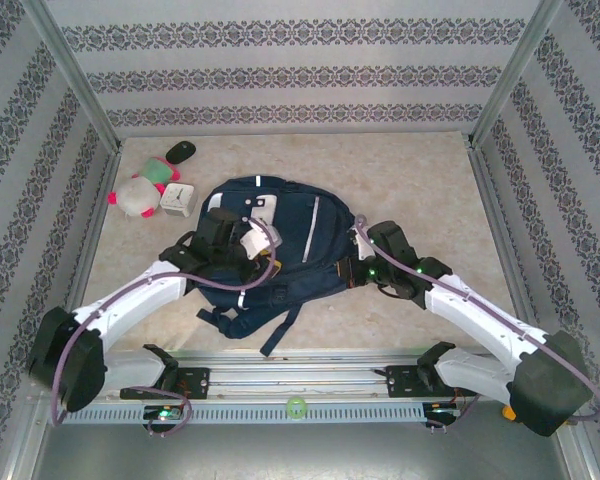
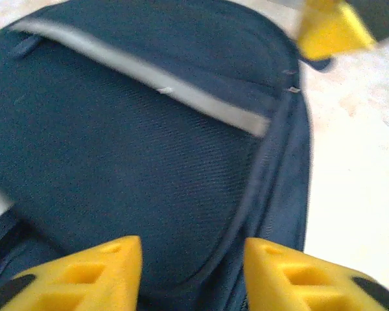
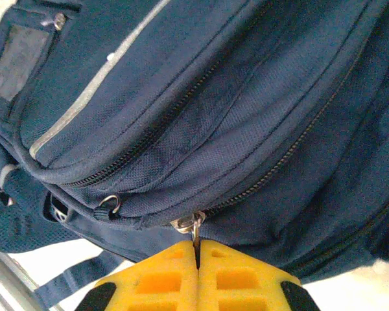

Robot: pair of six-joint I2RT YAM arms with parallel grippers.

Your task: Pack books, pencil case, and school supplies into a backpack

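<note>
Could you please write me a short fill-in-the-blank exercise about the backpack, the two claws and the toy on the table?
1. The right claw is ____ on the zipper pull of the backpack.
2. The left claw, open above the backpack, holds ____.
3. The plush toy lies in the far ____ corner of the table.
Missing words: shut; nothing; left.

Plush toy [image 1: 133,197] behind-left of backpack [image 1: 315,250]
</note>
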